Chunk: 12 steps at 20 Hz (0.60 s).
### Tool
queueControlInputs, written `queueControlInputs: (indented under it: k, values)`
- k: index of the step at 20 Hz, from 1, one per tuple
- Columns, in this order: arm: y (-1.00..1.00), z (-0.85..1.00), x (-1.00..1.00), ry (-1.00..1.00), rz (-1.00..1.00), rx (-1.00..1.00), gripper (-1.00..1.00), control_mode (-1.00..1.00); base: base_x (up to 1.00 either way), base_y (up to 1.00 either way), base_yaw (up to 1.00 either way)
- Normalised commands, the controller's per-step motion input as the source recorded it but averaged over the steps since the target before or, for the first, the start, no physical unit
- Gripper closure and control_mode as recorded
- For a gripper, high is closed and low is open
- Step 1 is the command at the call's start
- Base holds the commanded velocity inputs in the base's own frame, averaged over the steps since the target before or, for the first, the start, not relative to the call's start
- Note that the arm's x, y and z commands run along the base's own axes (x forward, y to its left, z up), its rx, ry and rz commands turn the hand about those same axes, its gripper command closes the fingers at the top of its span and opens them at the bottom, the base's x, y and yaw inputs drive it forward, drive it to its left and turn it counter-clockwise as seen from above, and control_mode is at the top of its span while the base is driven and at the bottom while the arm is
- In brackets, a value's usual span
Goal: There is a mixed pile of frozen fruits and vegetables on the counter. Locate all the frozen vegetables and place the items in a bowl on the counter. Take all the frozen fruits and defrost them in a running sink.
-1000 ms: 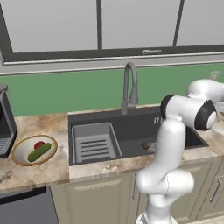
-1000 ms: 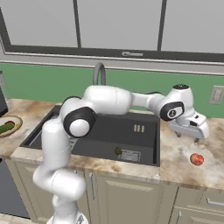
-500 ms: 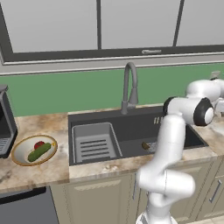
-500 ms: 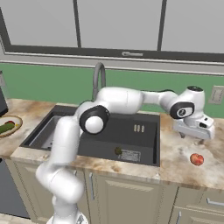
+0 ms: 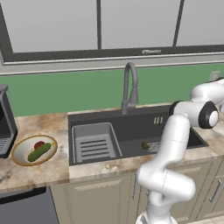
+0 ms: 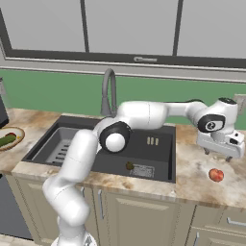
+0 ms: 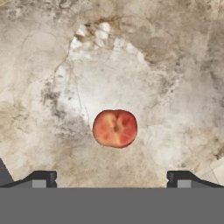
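A red-orange peach [image 7: 115,128] lies alone on the marble counter [image 6: 202,185] to the right of the sink [image 6: 158,156]; it is also visible as the peach [image 6: 216,175] near the counter's front edge. My gripper [image 6: 218,154] hangs open just above and behind it, with nothing between the fingers. In the hand view the gripper [image 7: 111,179] has the peach centred ahead of its fingertips [image 7: 41,178]. A small dark round item [image 5: 144,145] lies on the sink floor. Far left, the bowl [image 5: 16,148] holds a green cucumber [image 5: 38,152] and a red piece [image 5: 38,144].
The faucet [image 5: 130,87] arches over the sink's back edge; I see no water. A grey rack [image 5: 94,142] fills the sink's left half. A dark appliance [image 5: 4,122] stands left of the bowl. A wall outlet [image 6: 240,98] is behind the hand.
The arm has swung further right across the counter beside the sink. The hand now hovers closer over the peach, jaws still wide.
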Motion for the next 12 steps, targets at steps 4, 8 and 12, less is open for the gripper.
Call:
queueControlInputs:
  k: [4, 8, 12]
  values:
    - [-0.01, -0.36, 0.01, 0.0, 0.03, 0.07, -1.0, -1.0, 0.0, 0.0, 0.0]
    - [-0.02, -0.39, 0.0, 0.0, 0.02, 0.03, -1.0, -1.0, 0.0, 0.0, 0.0]
    - [0.0, -0.38, 0.02, 0.0, 0.03, 0.0, -1.0, -1.0, 0.0, 0.0, 0.0]
